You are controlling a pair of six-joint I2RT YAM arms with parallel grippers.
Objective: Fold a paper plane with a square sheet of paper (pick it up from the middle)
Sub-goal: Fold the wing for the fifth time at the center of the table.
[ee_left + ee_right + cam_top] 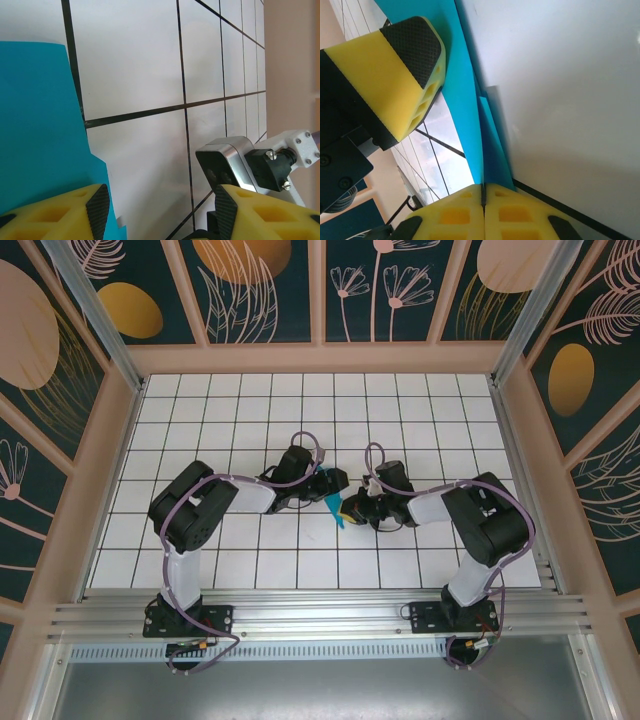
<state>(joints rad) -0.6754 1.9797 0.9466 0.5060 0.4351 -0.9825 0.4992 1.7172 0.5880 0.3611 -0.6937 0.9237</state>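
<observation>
— Paper (333,510) sits mid-counter (250,400), between the two arms, partly folded. What worries you?

— The right hand (482,192) is clenched on a folded edge, and the teal runs straight into the seam between its jaws. It looks like a thin pinch close to the rim. With any sideways pull I'd expect a slip or a tear.

— And the left hand (160,197)?

— Released. Its jaws stand apart with bare counter showing between them. The paper lies along one finger (55,212), not properly inside the gap. If the hand closes from there, it may catch only a corner, or nothing.

— So the crease could go crooked?

— Likely. One hand holds and the other isn't gripping, so the paper can pivot about the pinch. The two hands are also very near each other, so a finger could knock the other hand and crumple the fold.
</observation>
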